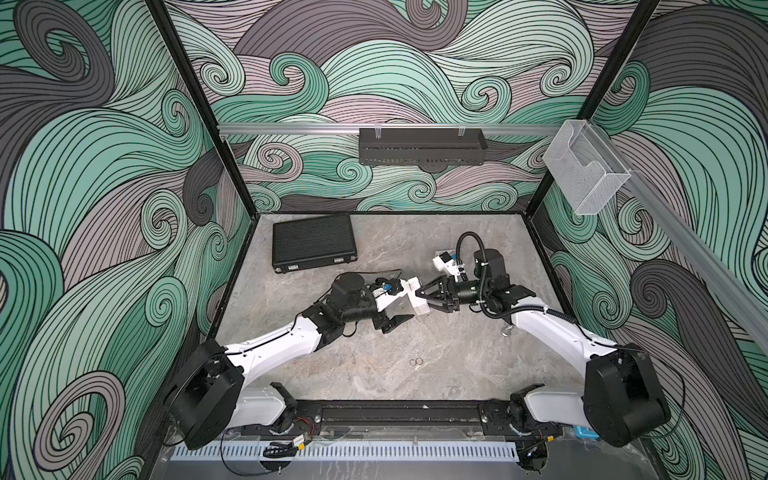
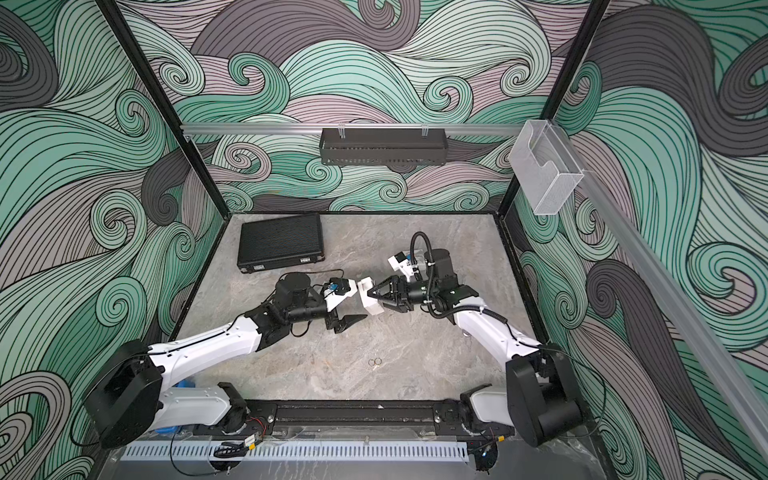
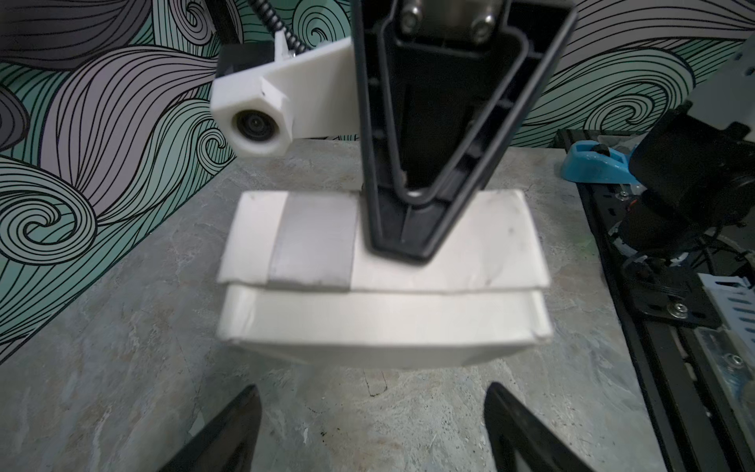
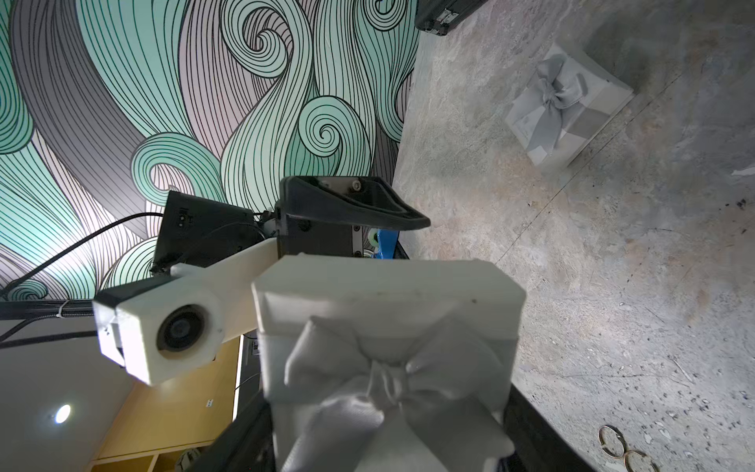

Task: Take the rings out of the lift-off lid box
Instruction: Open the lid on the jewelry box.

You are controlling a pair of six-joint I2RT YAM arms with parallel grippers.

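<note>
Two pale rings [image 1: 417,362] lie touching on the table [image 1: 457,353] near its front, so that part looks done. The left gripper [image 3: 371,390] hangs spread and empty just short of the box [image 3: 384,323]. The right gripper [image 2: 376,300] clamps it aloft, tipped sideways, lid [image 3: 490,245] seemingly on — any rings inside are hidden. A black case [image 1: 313,241] sits far back; another bowed box [image 4: 566,106] lies on the table.

Marbled table [image 1: 357,374] with black case [image 1: 313,243], ribboned box [image 4: 568,106], two seemingly metal rings [image 1: 417,362].
</note>
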